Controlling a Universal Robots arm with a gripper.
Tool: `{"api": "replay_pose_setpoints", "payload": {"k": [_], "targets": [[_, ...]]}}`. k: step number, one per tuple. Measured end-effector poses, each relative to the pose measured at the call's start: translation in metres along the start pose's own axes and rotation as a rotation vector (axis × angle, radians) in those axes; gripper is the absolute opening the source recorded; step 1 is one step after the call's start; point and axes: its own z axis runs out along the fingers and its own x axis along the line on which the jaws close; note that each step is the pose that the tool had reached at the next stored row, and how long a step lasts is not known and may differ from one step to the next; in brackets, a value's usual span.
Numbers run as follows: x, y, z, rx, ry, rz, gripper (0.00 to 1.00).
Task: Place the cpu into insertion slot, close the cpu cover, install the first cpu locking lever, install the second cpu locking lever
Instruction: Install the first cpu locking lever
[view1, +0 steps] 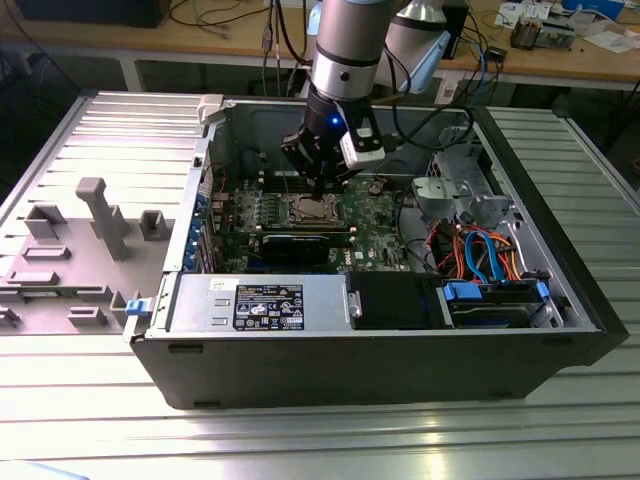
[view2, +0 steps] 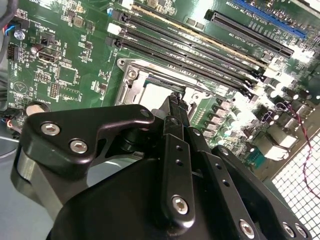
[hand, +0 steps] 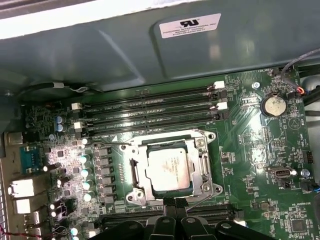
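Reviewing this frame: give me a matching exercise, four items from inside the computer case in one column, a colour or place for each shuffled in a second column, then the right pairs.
Items
1. cpu
2. cpu cover
3. coin battery
4. gripper

Descriptions
A. round silver disc near the board's corner
B. black, tips poised by the socket's edge
C. silver-grey square lying in the socket
D. metal frame lying flat around the chip

Pairs: 1-C, 2-D, 3-A, 4-B
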Motion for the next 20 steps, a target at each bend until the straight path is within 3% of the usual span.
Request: {"api": "replay_pose_setpoints", "payload": {"k": [12,20], "targets": [[0.0,0.0,0.0,0.0065,-0.0014,-0.073,0.11],[0.0012,-0.0001,0.0001,0.0068,-0.0015,-0.075,0.11]]}}
